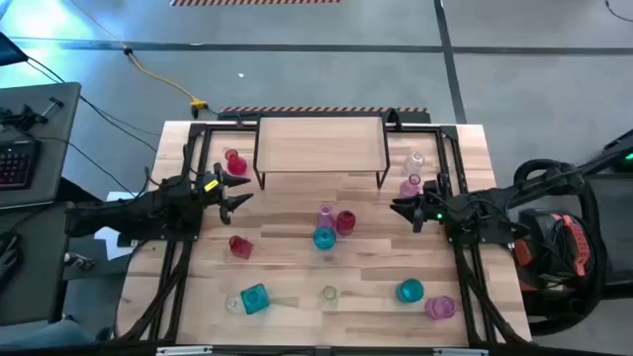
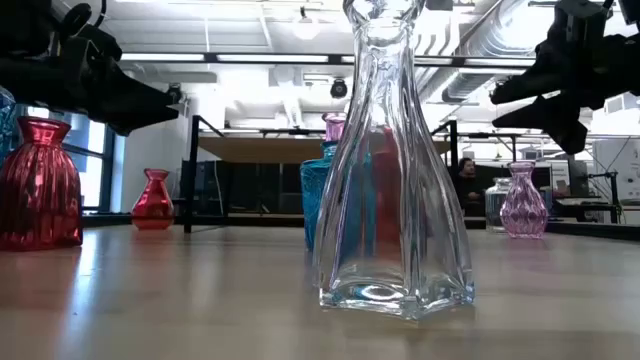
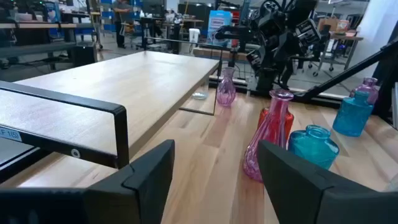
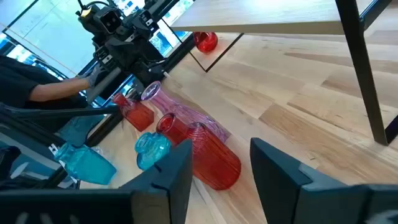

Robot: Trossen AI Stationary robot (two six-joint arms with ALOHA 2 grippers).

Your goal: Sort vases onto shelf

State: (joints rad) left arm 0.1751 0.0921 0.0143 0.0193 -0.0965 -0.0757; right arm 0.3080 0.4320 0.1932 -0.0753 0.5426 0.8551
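Both grippers hover with jaws part open and empty over the worktop (image 1: pixel 297 287): the left gripper (image 1: pixel 235 194) has the upright pink vase (image 1: pixel 325 215) at its 3 o'clock, the right gripper (image 1: pixel 405 211) faces it at 9; the shelf (image 1: pixel 320 143) stands bare

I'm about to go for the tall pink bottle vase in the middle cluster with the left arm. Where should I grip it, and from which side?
Grip the tall pink vase at its slim neck, just under the flared lip. It stands upright, and its wider base is crowded by the teal vase and a red vase. Probably come from the left arm's open side, with the left gripper level; its fingers are already spread.
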